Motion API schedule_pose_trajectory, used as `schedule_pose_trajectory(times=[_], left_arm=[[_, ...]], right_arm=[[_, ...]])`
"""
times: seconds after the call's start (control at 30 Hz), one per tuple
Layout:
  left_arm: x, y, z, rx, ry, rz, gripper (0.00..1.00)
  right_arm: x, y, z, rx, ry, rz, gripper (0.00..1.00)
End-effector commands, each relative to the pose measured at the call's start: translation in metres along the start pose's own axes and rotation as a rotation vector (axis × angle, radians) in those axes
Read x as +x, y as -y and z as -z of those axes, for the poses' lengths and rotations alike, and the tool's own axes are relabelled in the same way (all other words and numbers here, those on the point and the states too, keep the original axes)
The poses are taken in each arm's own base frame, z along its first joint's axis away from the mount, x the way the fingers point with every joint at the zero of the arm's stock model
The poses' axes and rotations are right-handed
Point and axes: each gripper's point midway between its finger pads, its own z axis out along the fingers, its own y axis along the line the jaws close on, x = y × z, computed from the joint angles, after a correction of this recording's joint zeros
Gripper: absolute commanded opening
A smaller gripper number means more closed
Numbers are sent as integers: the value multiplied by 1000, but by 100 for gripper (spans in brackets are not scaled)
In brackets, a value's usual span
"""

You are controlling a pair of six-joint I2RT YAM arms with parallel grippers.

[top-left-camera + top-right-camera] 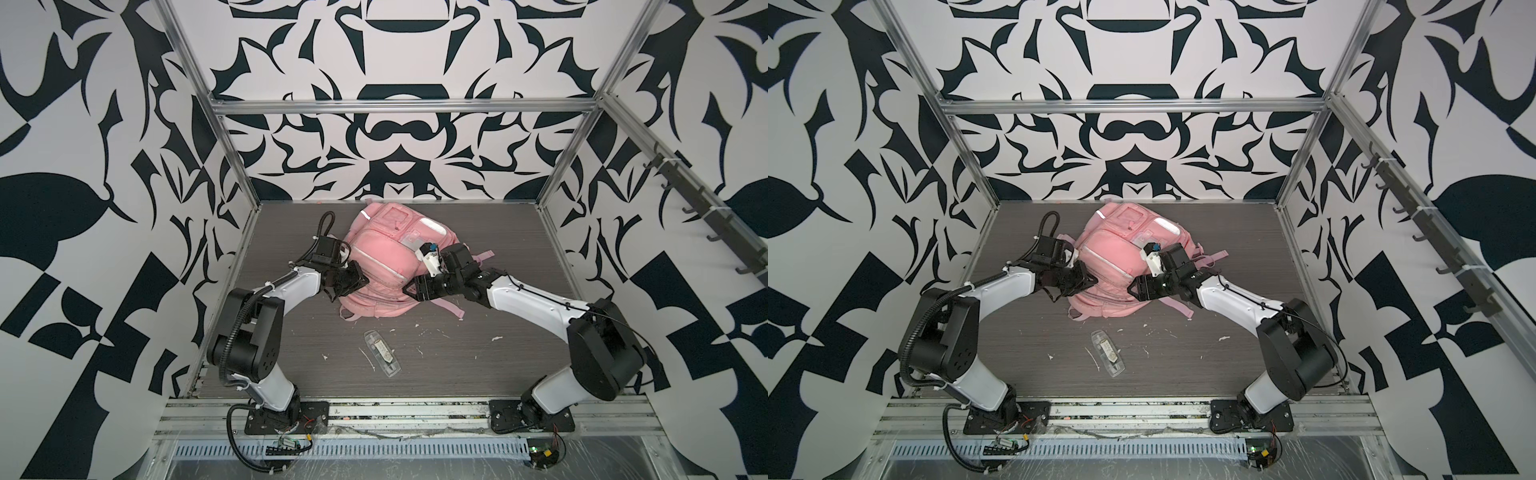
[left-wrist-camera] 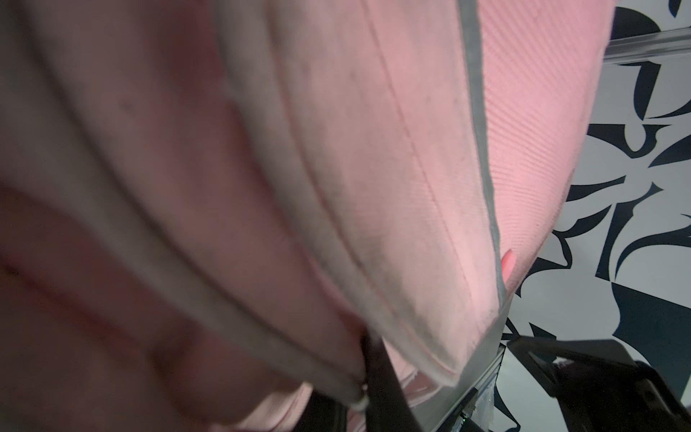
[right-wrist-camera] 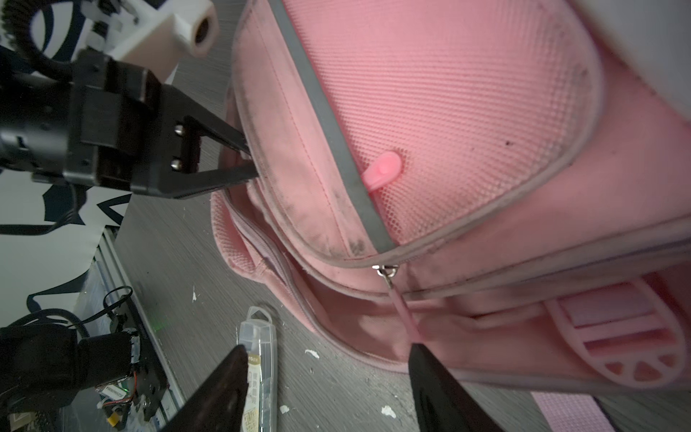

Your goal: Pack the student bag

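The student bag (image 1: 382,257) (image 1: 1113,253), a pink backpack, lies on the dark tabletop toward the back in both top views. My left gripper (image 1: 360,279) (image 1: 1092,279) is at its left side. In the right wrist view, that left gripper (image 3: 252,159) has its fingers closed on the grey-piped edge of a front pocket. The left wrist view shows pink fabric (image 2: 374,168) close up. My right gripper (image 1: 409,289) (image 3: 329,374) stands open at the bag's near right side. A zip slider (image 3: 387,271) with a thin pink pull (image 3: 404,314) hangs beside one of its fingers (image 3: 430,381).
A clear plastic case (image 1: 381,353) (image 1: 1108,353) (image 3: 258,359) lies on the table in front of the bag. White scraps (image 1: 494,338) dot the surface. Pink straps (image 1: 484,254) trail out to the bag's right. Metal frame posts (image 1: 232,149) stand at the back corners.
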Motion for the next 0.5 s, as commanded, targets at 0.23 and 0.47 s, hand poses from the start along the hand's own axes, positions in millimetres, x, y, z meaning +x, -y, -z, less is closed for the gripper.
schedule_pose_trajectory(times=[0.23, 0.47], left_arm=[[7, 8, -2, 21, -35, -9, 12], [10, 7, -1, 21, -39, -8, 12]], right_arm=[[-10, 8, 15, 92, 57, 37, 58], [-7, 25, 0, 151, 31, 45, 45]])
